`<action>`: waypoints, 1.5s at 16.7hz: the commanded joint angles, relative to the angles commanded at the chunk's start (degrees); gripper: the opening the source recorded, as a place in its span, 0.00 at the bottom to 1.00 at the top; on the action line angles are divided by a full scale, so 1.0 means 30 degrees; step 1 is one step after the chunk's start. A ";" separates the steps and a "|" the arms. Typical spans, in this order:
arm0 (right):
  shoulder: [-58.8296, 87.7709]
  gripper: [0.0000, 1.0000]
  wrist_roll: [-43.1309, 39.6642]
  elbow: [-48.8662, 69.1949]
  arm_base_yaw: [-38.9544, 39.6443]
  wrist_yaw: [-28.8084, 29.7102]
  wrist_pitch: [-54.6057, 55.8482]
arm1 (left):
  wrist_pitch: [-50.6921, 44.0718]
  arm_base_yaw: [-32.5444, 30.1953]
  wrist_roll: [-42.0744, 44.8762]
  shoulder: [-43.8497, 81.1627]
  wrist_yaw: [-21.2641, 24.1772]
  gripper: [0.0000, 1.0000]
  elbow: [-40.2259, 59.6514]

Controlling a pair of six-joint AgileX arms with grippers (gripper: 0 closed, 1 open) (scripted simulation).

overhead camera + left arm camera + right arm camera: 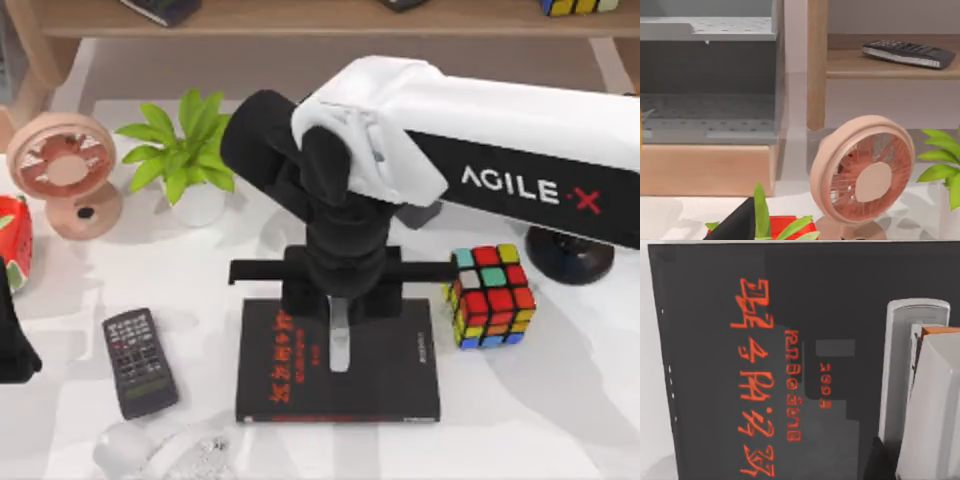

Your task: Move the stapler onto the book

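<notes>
From above, our right arm reaches in from the upper right of the frame and its right gripper (340,335) hangs at the centre, over the upper middle of the book (290,385), which lies flat on the white worktop (560,420) at lower centre. A pale grey stapler (340,345) pokes out below the wrist, lying lengthwise over the black cover, so we judge the carrying done and the placing step in hand; whether the stapler already rests on the cover or hangs just above it we cannot tell. The remote (140,362) lies to the left of the book, the colour cube (490,297) to its right, the potted plant (180,155) and the pink fan (65,170) at upper left. Our left arm sits parked at the left edge of the frame. In the left wrist view we see the fan (862,175), green leaves and a wooden shelf with a second remote (907,52). In the right wrist view the book (740,365) with its red characters lies under the camera, and the stapler (905,385) stands at the right of the frame, close over the cover, with a fingertip (932,415) pressed along its side, so the fingers look closed on it. Next, we think, calls for a short descent if any gap remains, then spreading the fingers and lifting straight up so the stapler is not dragged off.
</notes>
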 joint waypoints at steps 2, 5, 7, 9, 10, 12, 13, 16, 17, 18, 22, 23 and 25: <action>0.0000 0.00 0.0000 0.0000 0.0000 0.0000 0.0000 | 0.0000 0.0000 0.0000 0.0000 0.0000 1.00 0.0000; -0.0016 0.00 0.0000 -0.0048 -0.0070 -0.0028 0.0044 | 0.0000 0.0000 0.0000 0.0000 0.0000 1.00 0.0000; 0.0208 0.00 -0.0019 -0.0563 -0.0067 -0.0017 0.0745 | 0.0000 0.0000 0.0000 0.0000 0.0000 1.00 0.0000; 0.0431 0.00 -0.0039 -0.1142 -0.0063 -0.0006 0.1725 | 0.0000 0.0000 0.0000 0.0000 0.0000 1.00 0.0000; 0.0578 0.00 -0.0046 -0.1333 -0.0059 0.0000 0.1939 | 0.0000 0.0000 0.0000 0.0000 0.0000 1.00 0.0000; 0.0605 0.00 -0.0044 -0.1363 -0.0052 0.0002 0.1971 | 0.0000 0.0000 0.0000 0.0000 0.0000 1.00 0.0000; 0.0605 0.00 -0.0044 -0.1363 -0.0052 0.0002 0.1971 | 0.0000 0.0000 0.0000 0.0000 0.0000 1.00 0.0000; 0.0605 0.23 -0.0044 -0.1363 -0.0052 0.0002 0.1971 | 0.0000 0.0000 0.0000 0.0000 0.0000 1.00 0.0000; 0.0605 0.30 -0.0044 -0.1363 -0.0052 0.0002 0.1971 | 0.0000 0.0000 0.0000 0.0000 0.0000 1.00 0.0000; 0.0605 0.38 -0.0044 -0.1363 -0.0052 0.0002 0.1971 | 0.0000 0.0000 0.0000 0.0000 0.0000 1.00 0.0000; 0.0605 0.68 -0.0044 -0.1363 -0.0052 0.0002 0.1971 | 0.0000 0.0000 0.0000 0.0000 0.0000 1.00 0.0000; 0.0605 0.75 -0.0044 -0.1363 -0.0052 0.0002 0.1971 | 0.0000 0.0000 0.0000 0.0000 0.0000 1.00 0.0000; 0.0605 0.90 -0.0044 -0.1363 -0.0052 0.0002 0.1971 | 0.0000 0.0000 0.0000 0.0000 0.0000 1.00 0.0000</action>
